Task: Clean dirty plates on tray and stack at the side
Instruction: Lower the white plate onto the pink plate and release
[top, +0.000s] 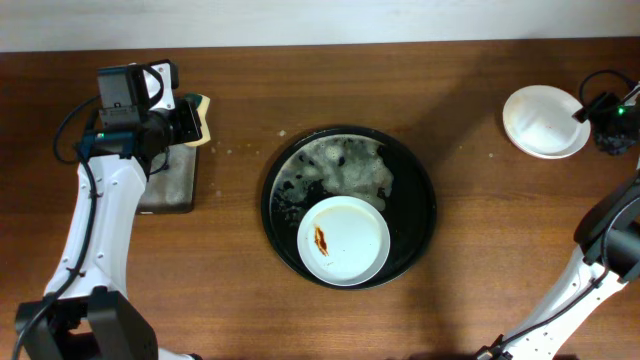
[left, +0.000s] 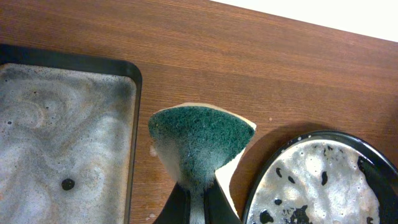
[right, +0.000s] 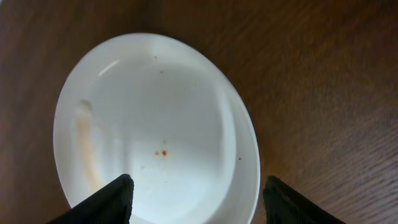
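The round black tray (top: 420, 170) sits mid-table, foamy at its back; its rim shows in the left wrist view (left: 261, 180). One white plate (top: 360, 255) with a brown-red smear lies in its front part. White plates (top: 545, 120) are stacked at the far right; in the right wrist view the top plate (right: 155, 118) shows a faint orange smear and specks. My right gripper (right: 196, 196) is open above that stack, holding nothing. My left gripper (left: 202, 202) is shut on a green and yellow sponge (left: 202, 140), held above the table between the two trays.
A rectangular black sponge tray (left: 134, 87) full of grey foam lies at the left (top: 175, 185). Foam specks dot the wood near the round tray. The table's back edge meets a white wall.
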